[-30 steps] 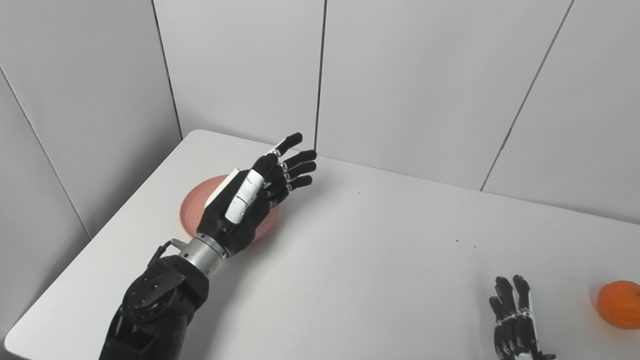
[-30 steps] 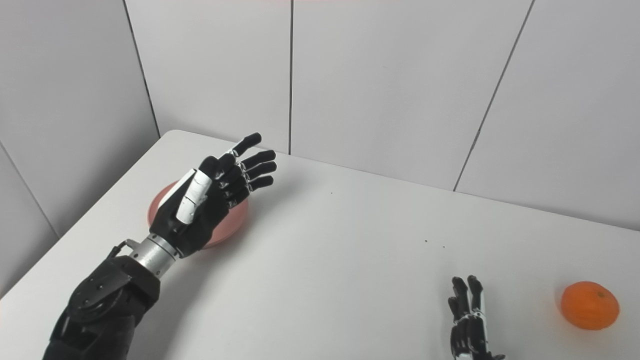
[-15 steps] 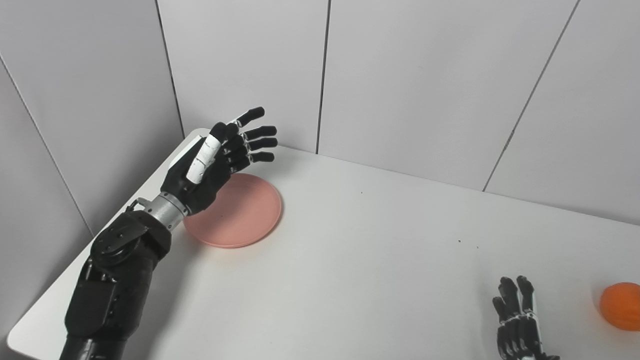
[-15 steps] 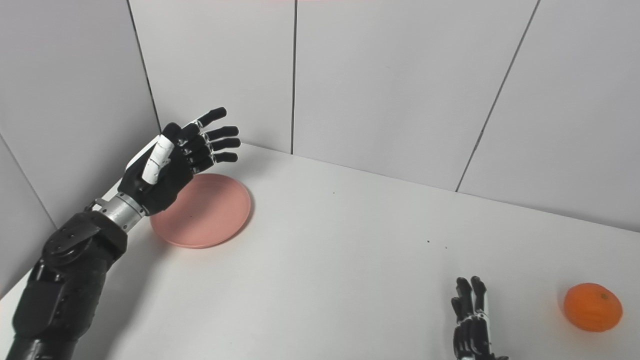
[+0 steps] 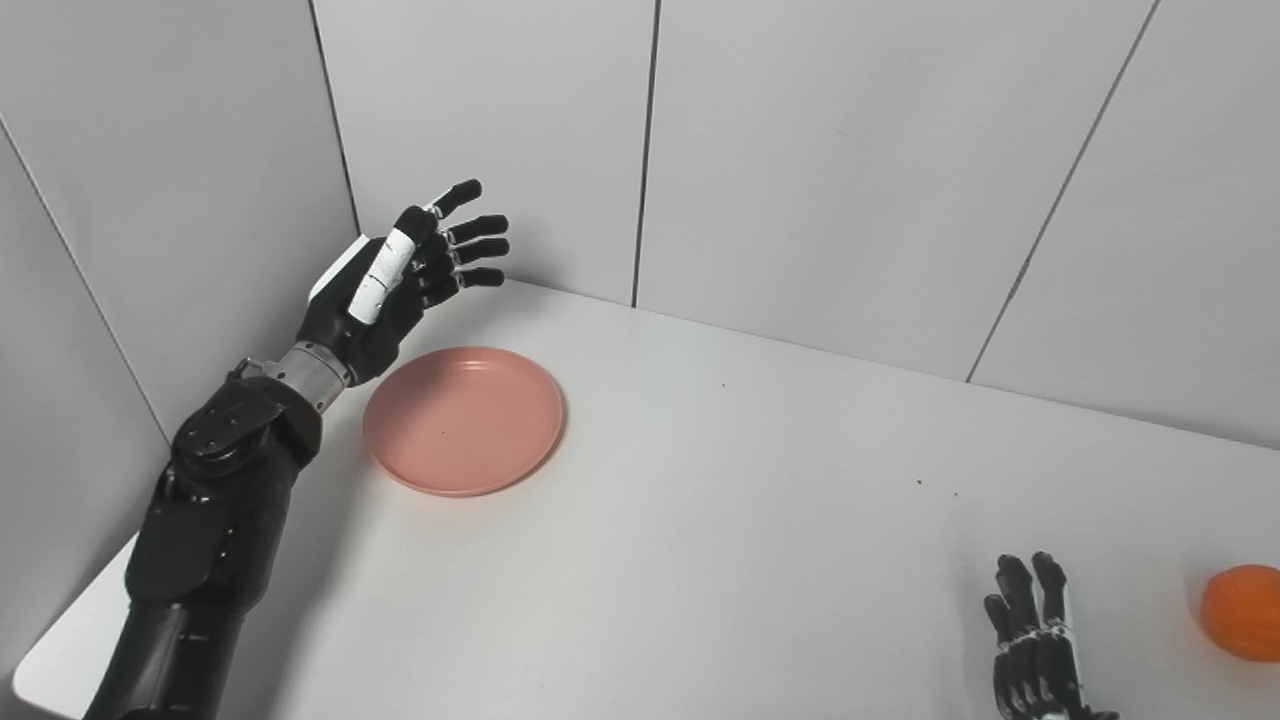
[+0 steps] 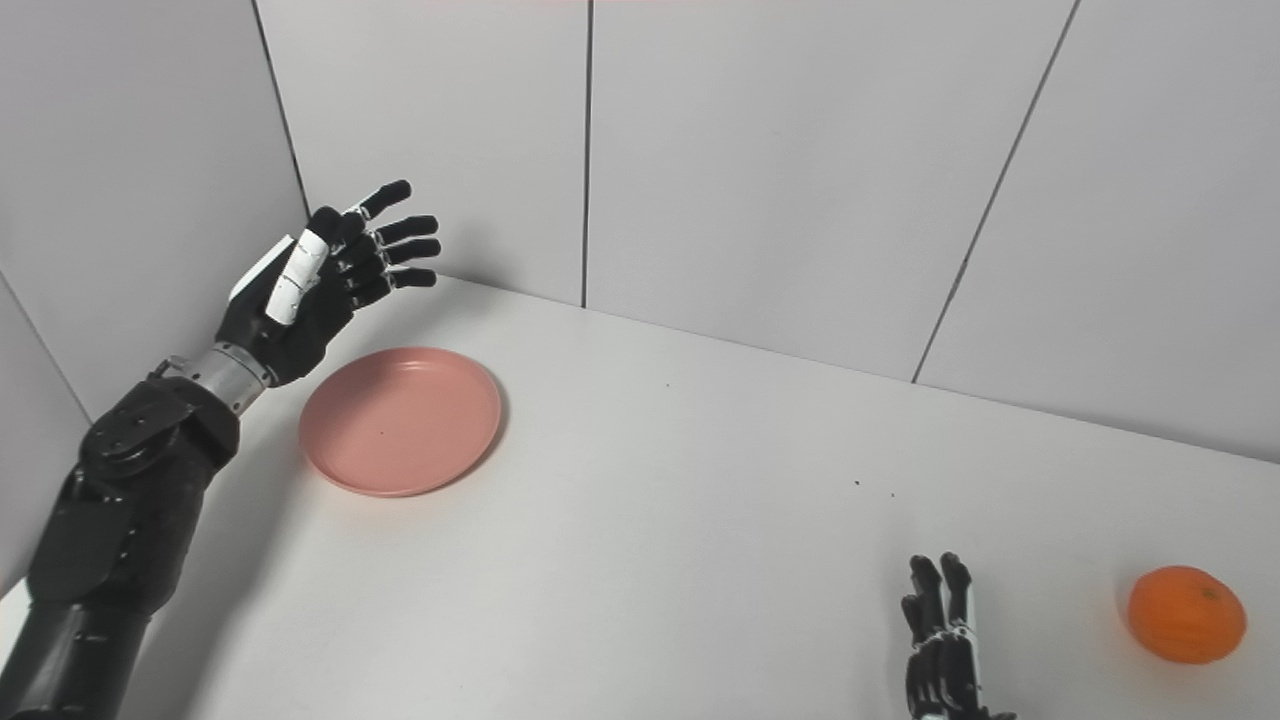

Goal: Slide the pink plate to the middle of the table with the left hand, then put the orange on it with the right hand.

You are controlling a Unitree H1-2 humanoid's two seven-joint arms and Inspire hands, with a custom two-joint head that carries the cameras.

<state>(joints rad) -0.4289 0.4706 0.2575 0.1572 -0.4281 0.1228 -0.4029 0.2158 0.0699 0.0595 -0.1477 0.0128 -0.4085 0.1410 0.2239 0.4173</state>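
Observation:
A round pink plate (image 5: 464, 420) lies flat on the white table (image 5: 720, 540), toward its far left corner. My left hand (image 5: 400, 285) hovers above and behind the plate's left rim, raised off the table, open with its fingers spread and pointing right; it holds nothing. The orange (image 6: 1187, 614) sits near the right edge of the table. My right hand (image 6: 940, 655) rests low at the bottom of the picture, left of the orange and apart from it, fingers extended and open; its lower part is cut off by the frame.
Grey wall panels (image 5: 800, 170) rise directly behind the table and along its left side, close to my left hand. A few small dark specks (image 5: 918, 483) dot the tabletop. The table's left front corner (image 5: 40, 670) shows at bottom left.
My left hand has lifted from over the plate and swung back and to the left toward the wall corner, uncovering the whole plate. The plate, the orange and my right hand stayed put.

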